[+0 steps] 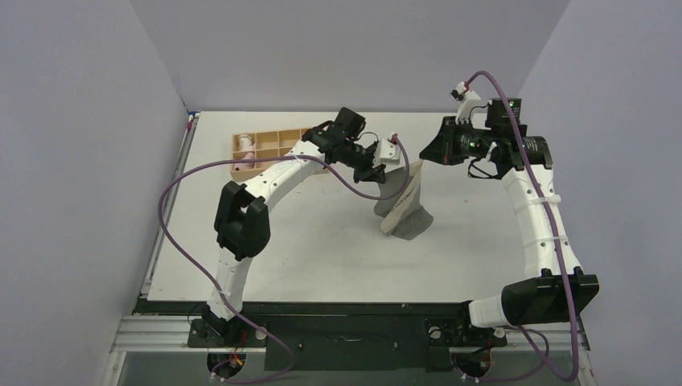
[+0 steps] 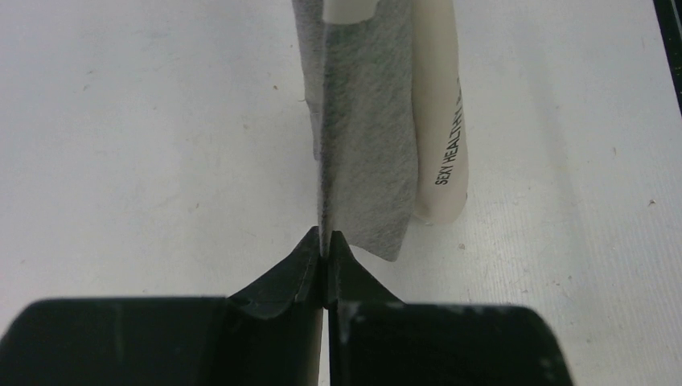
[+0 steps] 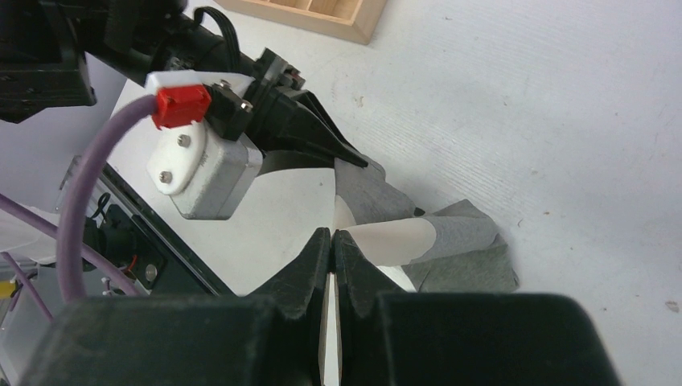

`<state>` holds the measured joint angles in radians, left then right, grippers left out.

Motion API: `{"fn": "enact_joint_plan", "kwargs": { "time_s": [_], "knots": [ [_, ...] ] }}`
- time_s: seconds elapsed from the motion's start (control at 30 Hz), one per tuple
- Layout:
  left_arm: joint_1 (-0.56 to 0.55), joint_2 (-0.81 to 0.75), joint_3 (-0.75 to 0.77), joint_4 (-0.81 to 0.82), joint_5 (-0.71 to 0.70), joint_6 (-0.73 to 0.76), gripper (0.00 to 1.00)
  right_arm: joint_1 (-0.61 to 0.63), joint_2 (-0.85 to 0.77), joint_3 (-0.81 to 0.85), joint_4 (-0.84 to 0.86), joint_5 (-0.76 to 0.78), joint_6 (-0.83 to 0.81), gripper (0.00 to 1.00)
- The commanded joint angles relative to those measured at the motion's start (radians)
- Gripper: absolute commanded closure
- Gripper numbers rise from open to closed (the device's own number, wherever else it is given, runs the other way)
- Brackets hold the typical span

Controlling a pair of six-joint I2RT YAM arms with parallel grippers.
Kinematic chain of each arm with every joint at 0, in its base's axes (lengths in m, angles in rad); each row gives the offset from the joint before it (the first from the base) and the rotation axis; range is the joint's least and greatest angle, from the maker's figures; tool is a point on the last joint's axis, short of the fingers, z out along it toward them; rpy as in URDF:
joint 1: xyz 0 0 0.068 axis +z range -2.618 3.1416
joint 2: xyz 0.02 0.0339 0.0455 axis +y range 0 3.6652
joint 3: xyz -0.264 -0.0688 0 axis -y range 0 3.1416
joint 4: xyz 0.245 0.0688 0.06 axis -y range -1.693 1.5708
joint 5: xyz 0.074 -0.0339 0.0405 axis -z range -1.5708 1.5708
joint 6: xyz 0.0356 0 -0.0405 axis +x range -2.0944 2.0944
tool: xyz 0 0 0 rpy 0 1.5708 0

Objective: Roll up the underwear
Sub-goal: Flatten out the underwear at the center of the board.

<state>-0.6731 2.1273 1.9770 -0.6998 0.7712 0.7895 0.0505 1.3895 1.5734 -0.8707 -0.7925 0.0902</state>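
**Soft, even light; dark foregrounds at the wrists**

The overhead view is bright and evenly lit, and the white table looks flat and pale. The underwear throws only a faint, soft-edged shadow. In both wrist views the black fingers fill the bottom edge as dark, nearly featureless masses. The fabric beyond them is sharp.

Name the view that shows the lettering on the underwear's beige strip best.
Left wrist: the underwear hangs close, with the black print on its beige strip legible. Top external shows it draped, too small for print. Right wrist shows crumpled grey and beige, no lettering.
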Motion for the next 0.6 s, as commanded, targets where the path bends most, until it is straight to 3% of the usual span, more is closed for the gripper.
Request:
{"fn": "enact_joint_plan", "kwargs": {
  "time_s": [0.0,0.3,0.4,0.57],
  "knots": [
    [0.016,-0.021,0.142,-0.048,-0.096,-0.034,1.0,-0.019,0.013,0.059,0.006,0.049,0.002,1.0],
    [0.027,-0.087,0.266,0.027,-0.524,-0.115,1.0,-0.047,0.201,0.282,-0.037,0.189,0.091,1.0],
    [0.023,-0.1,0.29,0.104,-0.682,-0.109,1.0,-0.048,0.265,0.412,-0.052,0.177,0.103,1.0],
    [0.02,-0.129,0.304,0.118,-0.791,-0.083,1.0,-0.047,0.307,0.497,-0.053,0.097,0.107,1.0]
  ]
}}
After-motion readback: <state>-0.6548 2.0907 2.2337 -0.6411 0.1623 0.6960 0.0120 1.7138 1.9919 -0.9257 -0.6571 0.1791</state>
